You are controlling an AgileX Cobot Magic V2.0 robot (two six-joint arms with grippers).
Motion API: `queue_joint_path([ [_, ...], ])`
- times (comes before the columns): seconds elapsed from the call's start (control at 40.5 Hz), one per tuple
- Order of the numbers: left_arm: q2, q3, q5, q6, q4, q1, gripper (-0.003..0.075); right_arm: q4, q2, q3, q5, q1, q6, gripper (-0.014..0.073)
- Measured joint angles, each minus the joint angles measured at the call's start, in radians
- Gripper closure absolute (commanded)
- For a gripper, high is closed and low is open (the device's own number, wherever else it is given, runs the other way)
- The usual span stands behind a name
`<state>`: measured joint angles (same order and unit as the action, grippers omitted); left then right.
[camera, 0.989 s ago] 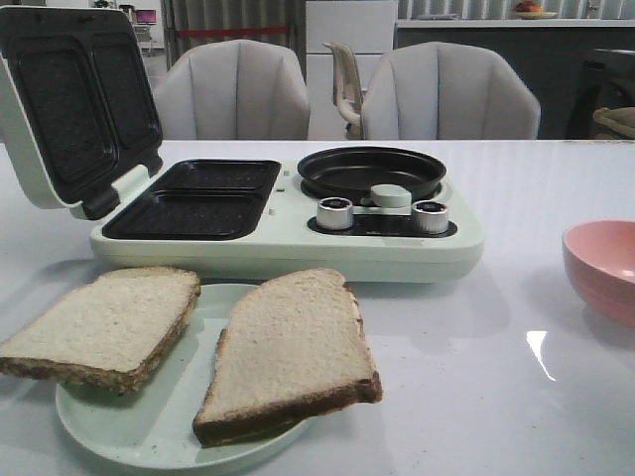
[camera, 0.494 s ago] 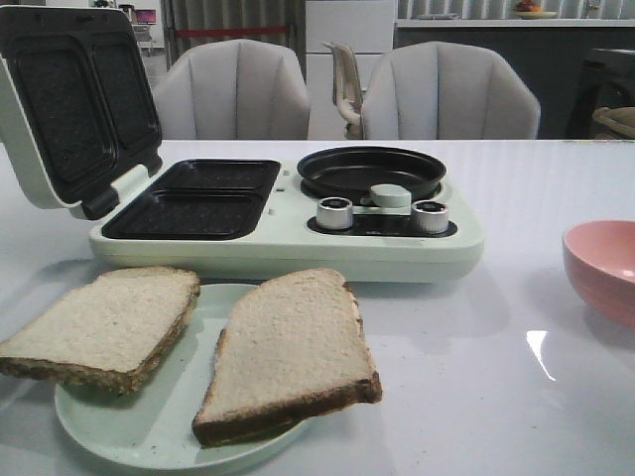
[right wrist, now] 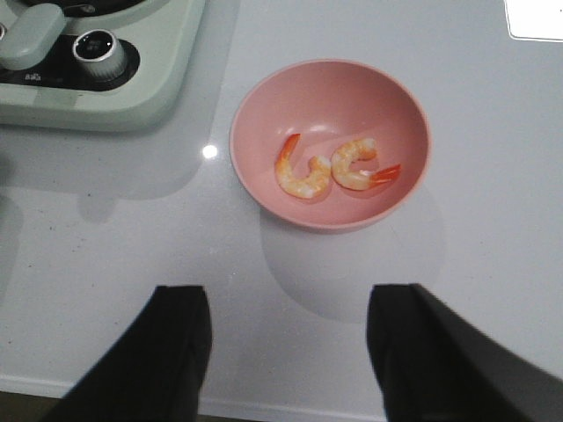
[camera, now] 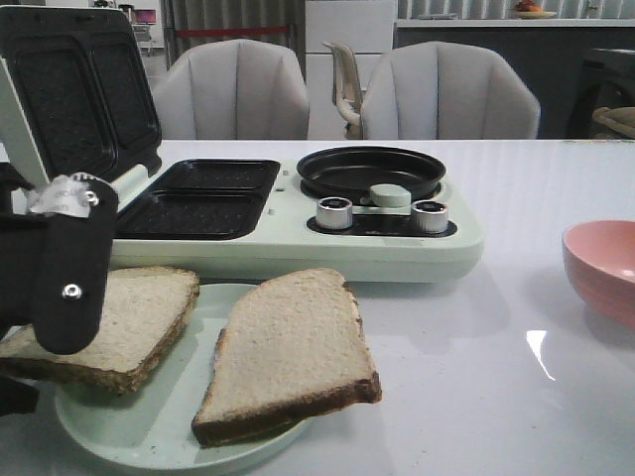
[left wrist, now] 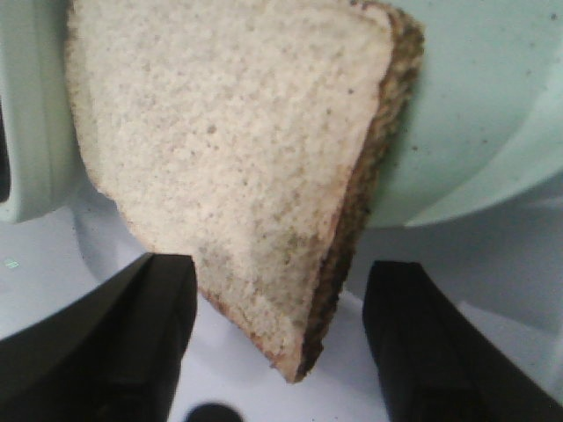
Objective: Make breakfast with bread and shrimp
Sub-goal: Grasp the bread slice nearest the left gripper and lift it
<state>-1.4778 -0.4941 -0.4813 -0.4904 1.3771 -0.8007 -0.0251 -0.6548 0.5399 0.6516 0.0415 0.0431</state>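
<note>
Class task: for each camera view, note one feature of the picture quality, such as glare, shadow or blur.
Front view: glare patch on the table. Left wrist view: bread sharp, black fingers soft. Right wrist view: bright reflection spot beside the pink bowl, faint shadow below it.

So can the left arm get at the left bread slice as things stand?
Probably yes. The left gripper is open right over the left bread slice, whose corner overhangs the plate and points between the jaws. Nothing lies on that slice or blocks it.
</note>
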Motion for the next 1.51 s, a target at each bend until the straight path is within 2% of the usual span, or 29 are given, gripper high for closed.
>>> queue_joint_path([
  [0.198, -0.058, -0.016, 0.0, -0.004, 0.028, 0.029, 0.0267, 0.0, 0.0, 0.0, 0.0, 0.0, 0.0, 0.0088],
  [0.272, -0.062, -0.017, 0.0, -0.019, 0.04, 0.032, 0.029, 0.0, 0.0, 0.0, 0.0, 0.0, 0.0, 0.0088],
  [0.569, -0.068, -0.017, 0.002, -0.057, 0.059, 0.034, 0.0496, 0.0, 0.0, 0.0, 0.0, 0.0, 0.0, 0.0088],
  [0.84, -0.059, -0.017, -0.006, -0.064, 0.053, 0.024, 0.0622, 0.002, 0.0, 0.0, 0.0, 0.0, 0.0, 0.0088],
  [1.261, 0.13, -0.017, -0.171, -0.064, 0.027, -0.1, 0.0621, 0.002, 0.0, 0.0, 0.0, 0.0, 0.0, 0.0088],
  [1.508, 0.259, -0.053, -0.258, -0.064, 0.067, -0.159, 0.062, 0.002, 0.0, 0.0, 0.0, 0.0, 0.0, 0.0088],
])
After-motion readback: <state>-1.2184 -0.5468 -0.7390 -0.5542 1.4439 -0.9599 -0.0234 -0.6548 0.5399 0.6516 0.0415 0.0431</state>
